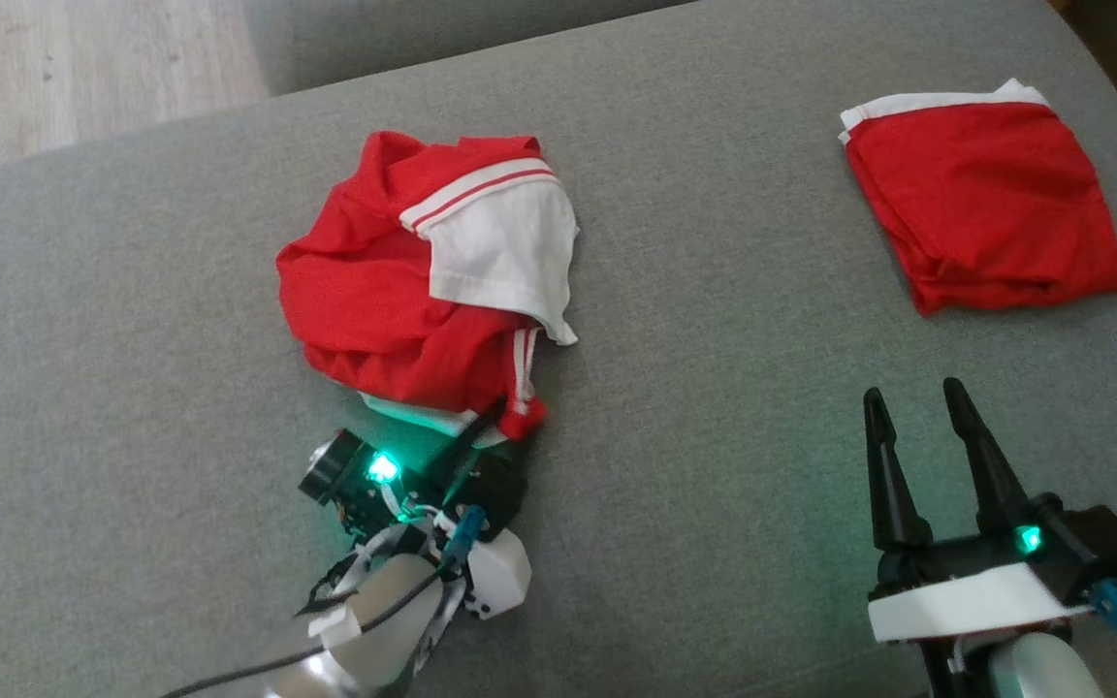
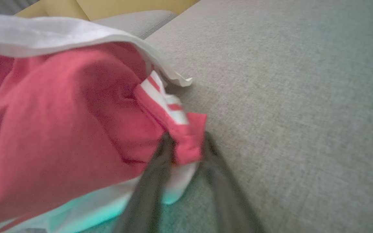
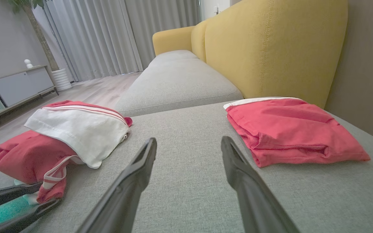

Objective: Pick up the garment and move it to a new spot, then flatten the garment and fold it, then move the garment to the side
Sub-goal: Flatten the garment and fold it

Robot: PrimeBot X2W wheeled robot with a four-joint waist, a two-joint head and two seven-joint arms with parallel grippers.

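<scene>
Right gripper hovers wide and empty above the grey cushion, with a folded red garment ahead of it. Left gripper straddles the near red hem of the crumpled garment; whether it pinches cannot be told.

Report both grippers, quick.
Left gripper: jaws astride the red hem of the crumpled garment; whether it grips cannot be told.
Right gripper: open, empty.

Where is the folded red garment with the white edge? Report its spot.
In the head view the folded red garment lies at the upper right of the grey sofa cushion, beyond the open right gripper.
</scene>
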